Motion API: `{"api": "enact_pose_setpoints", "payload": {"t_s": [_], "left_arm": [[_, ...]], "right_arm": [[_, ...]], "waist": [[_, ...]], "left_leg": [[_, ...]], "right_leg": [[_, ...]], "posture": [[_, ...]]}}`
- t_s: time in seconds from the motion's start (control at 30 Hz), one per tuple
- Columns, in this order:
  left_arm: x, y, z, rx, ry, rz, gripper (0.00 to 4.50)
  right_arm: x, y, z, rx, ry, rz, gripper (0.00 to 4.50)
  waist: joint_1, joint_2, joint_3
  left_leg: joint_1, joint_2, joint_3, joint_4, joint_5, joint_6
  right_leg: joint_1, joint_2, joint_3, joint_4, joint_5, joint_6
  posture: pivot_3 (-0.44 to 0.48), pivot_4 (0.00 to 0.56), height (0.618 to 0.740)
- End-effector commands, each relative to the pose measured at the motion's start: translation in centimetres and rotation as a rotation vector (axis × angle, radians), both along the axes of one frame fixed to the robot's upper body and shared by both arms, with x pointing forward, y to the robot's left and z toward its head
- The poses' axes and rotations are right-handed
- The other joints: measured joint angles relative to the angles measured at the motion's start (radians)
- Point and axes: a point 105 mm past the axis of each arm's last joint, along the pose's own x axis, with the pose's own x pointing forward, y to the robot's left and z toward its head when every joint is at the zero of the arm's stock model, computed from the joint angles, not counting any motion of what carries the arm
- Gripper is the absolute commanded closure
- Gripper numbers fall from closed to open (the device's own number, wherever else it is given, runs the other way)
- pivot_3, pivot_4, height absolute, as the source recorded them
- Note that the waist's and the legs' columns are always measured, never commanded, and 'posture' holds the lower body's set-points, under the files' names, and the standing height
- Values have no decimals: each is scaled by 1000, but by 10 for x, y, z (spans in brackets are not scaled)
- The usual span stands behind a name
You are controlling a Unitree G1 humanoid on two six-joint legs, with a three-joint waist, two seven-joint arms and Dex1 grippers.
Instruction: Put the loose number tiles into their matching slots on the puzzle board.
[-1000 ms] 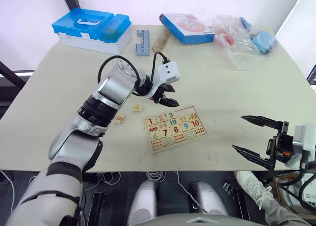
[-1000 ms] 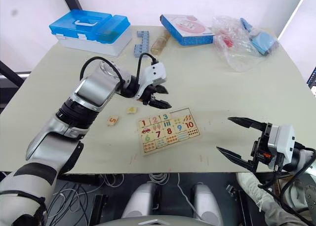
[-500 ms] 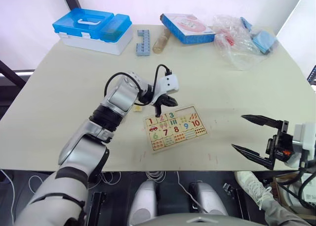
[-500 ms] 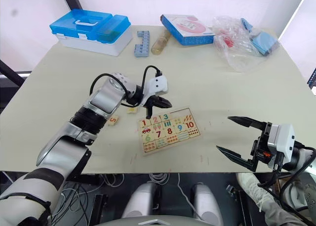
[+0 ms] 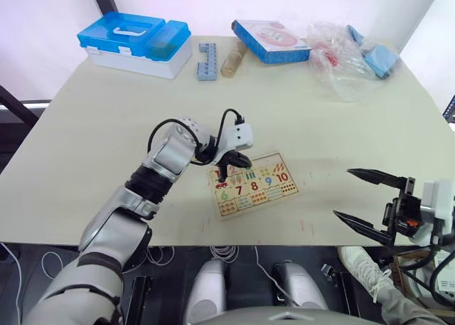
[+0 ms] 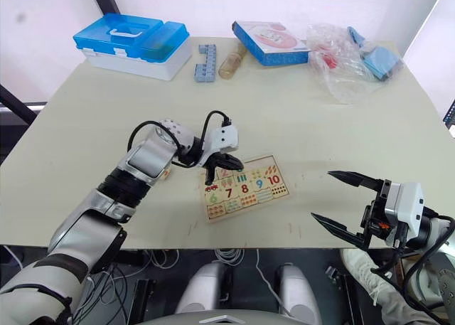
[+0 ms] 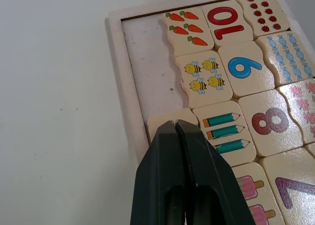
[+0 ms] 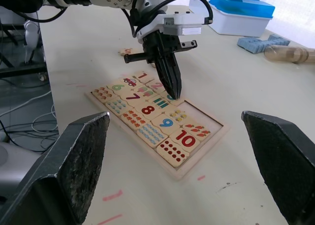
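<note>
Two black fingers of the left claw (image 7: 180, 129) are pressing together, tips down on the top row of the puzzle board (image 5: 251, 183). In the left wrist view they are resting on a pale tile (image 7: 170, 119) that is sitting in the row just beside the three-pencils piece (image 7: 224, 132); its digit is hidden under the fingers. Past that tile, toward the carrots piece (image 7: 185, 32), a stretch of the top row is lying bare, showing the matching slots (image 7: 150, 67) unfilled. The rest of the board is carrying its coloured numbers and counting pictures, with the red 10 (image 5: 282, 176) at its right end.

In the right wrist view a loose number tile (image 8: 129, 51) is lying on the worktop (image 5: 341, 133) behind the left arm, near the board but apart from it; I cannot read its digit.

At the lower right of the left eye view the right claw (image 5: 366, 199) is held above the worktop's front right part with its fingers spread wide and nothing between them.

Along the far side of the worktop, a blue-lidded plastic case (image 5: 134, 43) is sitting at the upper left, then a blue block strip (image 5: 206, 60), a tan roll (image 5: 232, 58), a blue-edged box with a pink picture (image 5: 269, 40), and a crumpled clear bag (image 5: 348, 55) at the upper right.
</note>
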Motion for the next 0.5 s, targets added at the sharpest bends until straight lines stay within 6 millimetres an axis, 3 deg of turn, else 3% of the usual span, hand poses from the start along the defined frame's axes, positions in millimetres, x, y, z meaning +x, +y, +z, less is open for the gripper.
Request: {"api": "enact_pose_setpoints", "payload": {"t_s": [0.03, 0.17, 0.27, 0.37, 0.5], "left_arm": [[-4, 5, -11, 31, 7, 14, 4450], [4, 2, 6, -80, -40, 65, 4450], [2, 4, 41, -307, -48, 137, 4450], [-4, 20, 60, -442, -83, 219, 4450], [-14, 46, 71, -609, -135, 378, 4450]], "right_arm": [[-2, 3, 8, -2, -42, 18, 0], [-1, 5, 8, -1, -49, 21, 0], [2, 7, 7, 20, -33, 1, 0], [8, 11, 6, 46, -23, -21, 0], [15, 18, 5, 98, -8, -37, 0]], "waist": [[0, 0, 0], [0, 0, 0], [-4, 0, 0], [-8, 0, 0], [-14, 0, 0]], "left_leg": [[0, 0, 0, 0, 0, 0], [1, 0, 0, 0, 0, 0], [1, 0, 0, 0, 0, 0], [0, 1, 0, 0, 0, 0], [1, 1, 0, 0, 0, 0]], "right_leg": [[0, 0, 0, 0, 0, 0], [1, 0, 0, 0, 0, 0], [0, 0, 0, 0, 0, 0], [-1, 0, 0, 1, 0, 0], [0, 0, 0, 1, 0, 0]], "posture": [[0, 150, 740], [0, 150, 740], [0, 150, 740], [0, 150, 740], [0, 150, 740]]}}
